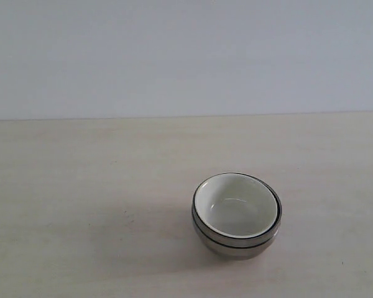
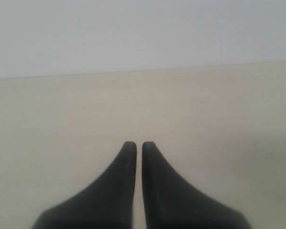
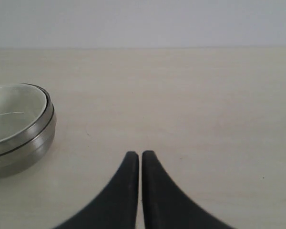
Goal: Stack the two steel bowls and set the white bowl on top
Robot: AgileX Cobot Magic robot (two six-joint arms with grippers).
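Neatly nested, white bowl (image 1: 235, 208) inside stacked steel bowls (image 1: 236, 247), pale table (image 1: 81, 186)

A pale, faintly grained tabletop (image 1: 81, 186) stretches beneath and ahead of the left gripper (image 2: 135, 143) and the right gripper (image 3: 136, 153). Beyond its far edge rises a plain grey-white wall (image 1: 186, 56). The light is soft and even.

Shiny steel bowls (image 1: 237, 247), glossy white bowl (image 1: 233, 200)

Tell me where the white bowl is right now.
In the exterior view the white bowl sits nested inside the stacked steel bowls, right of centre on the table, toward the view's lower edge.
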